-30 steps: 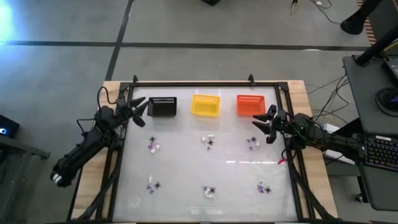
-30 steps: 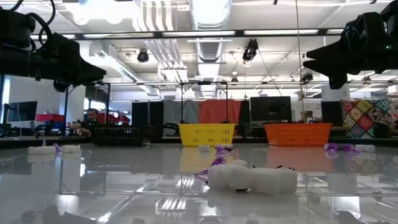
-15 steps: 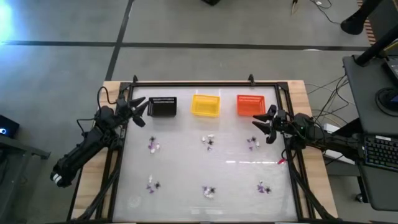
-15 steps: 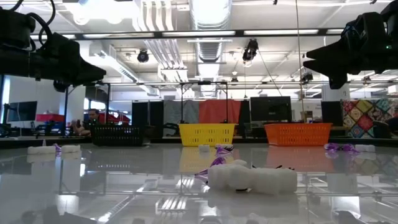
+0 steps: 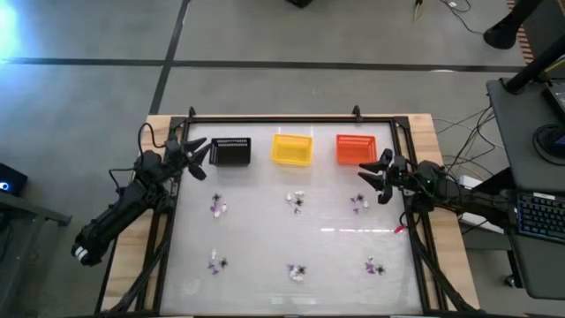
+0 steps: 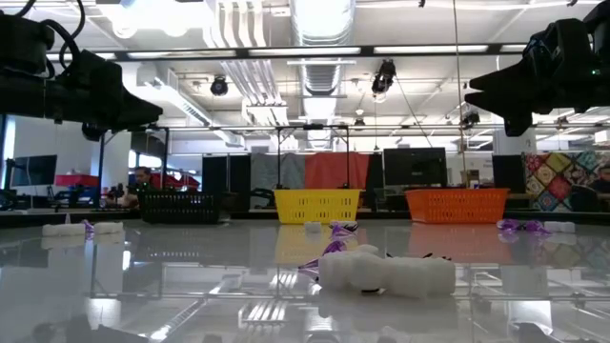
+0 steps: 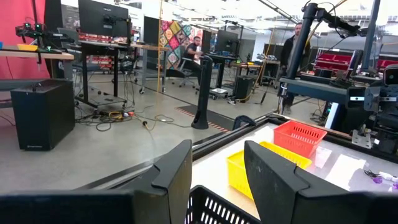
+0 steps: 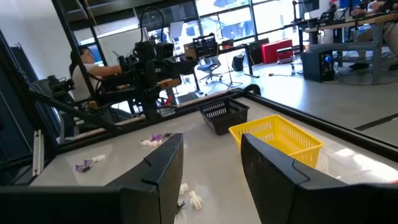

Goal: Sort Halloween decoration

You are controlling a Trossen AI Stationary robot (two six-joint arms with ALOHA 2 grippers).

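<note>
Halloween decoration [image 5: 218, 208] lies in six small clusters of purple, black and white trinkets across the glossy table [image 5: 265, 230], three in a nearer-to-baskets row and three in a row toward the front edge, with none visibly in a basket yet. Both arms hang raised at the table's flanks: the left gripper [image 5: 199, 159] beside the black basket [image 5: 231, 151], the right gripper [image 5: 371, 179] just beside the orange basket [image 5: 356, 148], each with its fingers spread apart and nothing between them. The sorting appears not to have begun, so the sensible first step is probably a descent onto the closest cluster; for the right arm that is the one near it [image 5: 357, 203]. Since the pieces are tiny and lie bunched together, a clean pick likely means coming straight down over a single trinket and closing low against the surface, so neighbours are not dragged along. The yellow basket [image 5: 291, 148] sits between the other two along the far edge. Nothing blocks the path to the clusters, though the metal frame [image 5: 274, 117] round the table and the basket walls limit low sweeps. People sit at desks in the room beyond.
</note>
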